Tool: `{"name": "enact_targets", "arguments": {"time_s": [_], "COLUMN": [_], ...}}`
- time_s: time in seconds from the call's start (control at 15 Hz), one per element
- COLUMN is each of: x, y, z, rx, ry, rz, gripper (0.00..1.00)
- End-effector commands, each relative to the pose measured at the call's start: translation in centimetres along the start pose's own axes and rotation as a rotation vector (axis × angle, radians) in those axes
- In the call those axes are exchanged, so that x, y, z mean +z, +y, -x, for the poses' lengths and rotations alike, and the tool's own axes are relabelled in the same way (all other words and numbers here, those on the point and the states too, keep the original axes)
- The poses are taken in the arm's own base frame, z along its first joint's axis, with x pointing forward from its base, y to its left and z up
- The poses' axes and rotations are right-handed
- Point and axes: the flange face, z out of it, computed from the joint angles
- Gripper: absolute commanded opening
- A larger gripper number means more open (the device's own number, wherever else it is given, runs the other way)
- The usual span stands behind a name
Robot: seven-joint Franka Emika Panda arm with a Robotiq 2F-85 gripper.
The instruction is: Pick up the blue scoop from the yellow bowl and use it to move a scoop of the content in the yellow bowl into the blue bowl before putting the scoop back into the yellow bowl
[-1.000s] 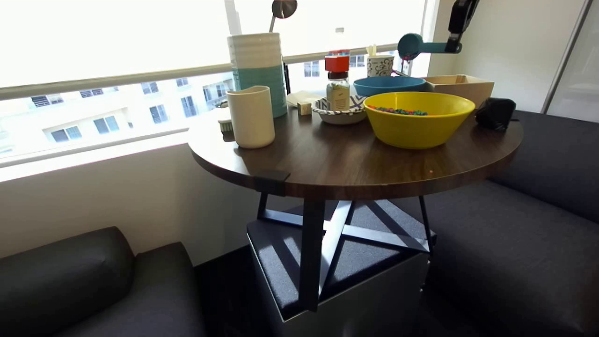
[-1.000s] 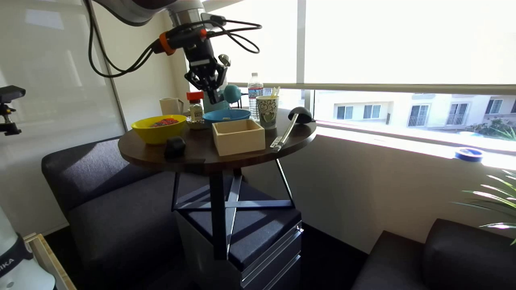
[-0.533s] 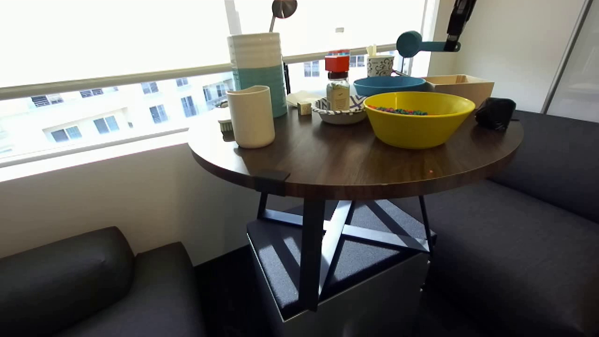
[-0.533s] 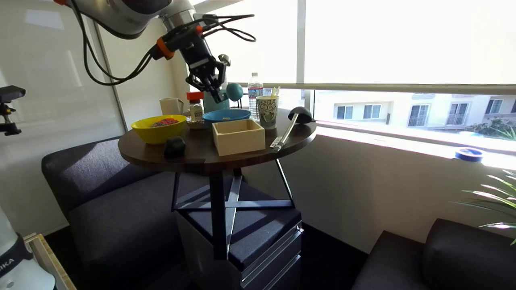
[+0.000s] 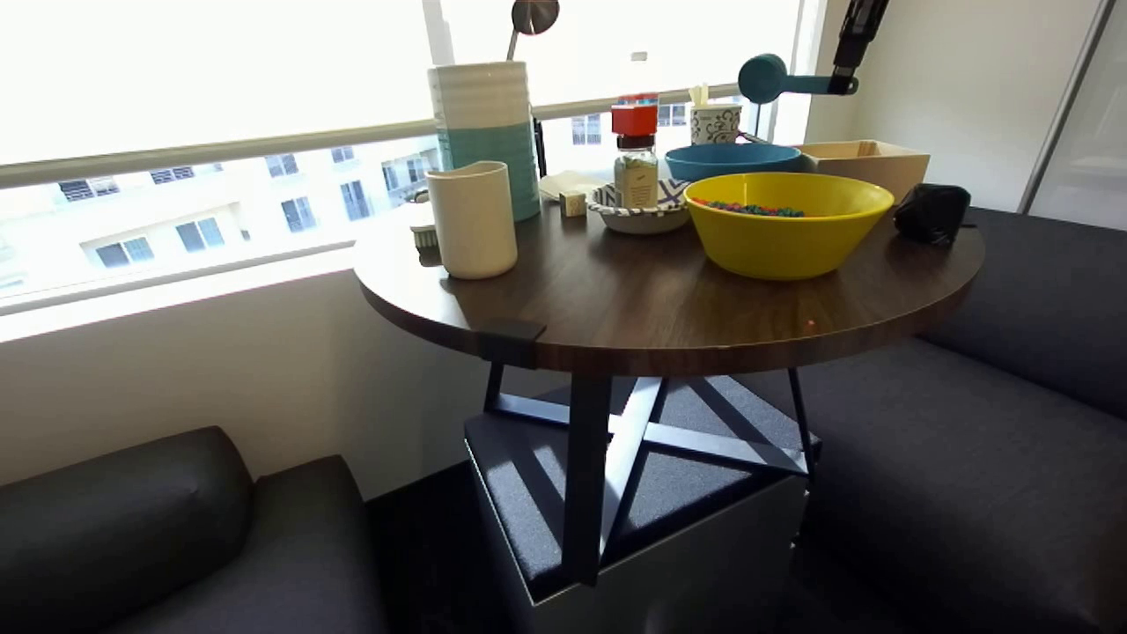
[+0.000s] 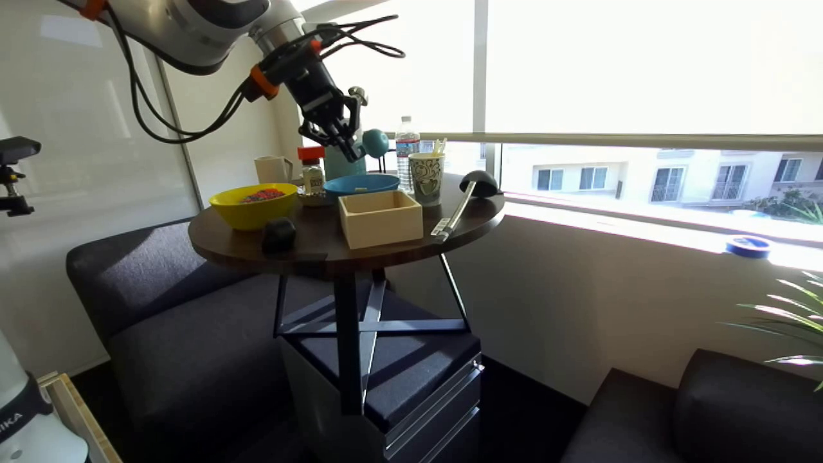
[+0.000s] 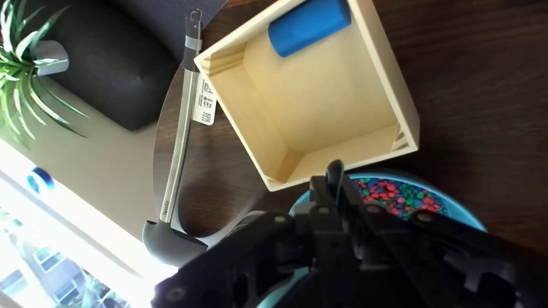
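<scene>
In an exterior view, a rounded silver-grey arm link (image 6: 170, 32) is marked by a glossy dark panel (image 6: 228, 11). A bright metal collar (image 6: 275, 35) is fitted next to it. Black cables (image 6: 235, 103) are looped from a black cylindrical housing (image 6: 287, 63), ringed in orange and spotted with red. The black, angular tool (image 6: 353, 153) is built of jointed linkages, and round screw heads (image 7: 280, 219) are shown by the wrist view. Past the round dark-brown worktop's (image 6: 318, 235) left edge, a white curved base (image 6: 45, 440) is crossed by a dark band (image 6: 31, 405) lettered "IKA".
</scene>
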Motion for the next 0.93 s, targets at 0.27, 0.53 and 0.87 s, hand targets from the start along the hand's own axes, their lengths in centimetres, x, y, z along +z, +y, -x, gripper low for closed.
{"name": "enact_targets", "arguments": {"time_s": [0.27,0.53,0.87], "x": [-1.6,-2.9,-4.3], "y": [1.1,2.1,1.6], "z": [3.6,6.1,7.5], "rx": [0.139,0.181,0.183], "ry": [0.032,0.060,0.022], "rz": [-0.387,-0.611,-0.895], "gripper": [0.02,0.02,0.02]}}
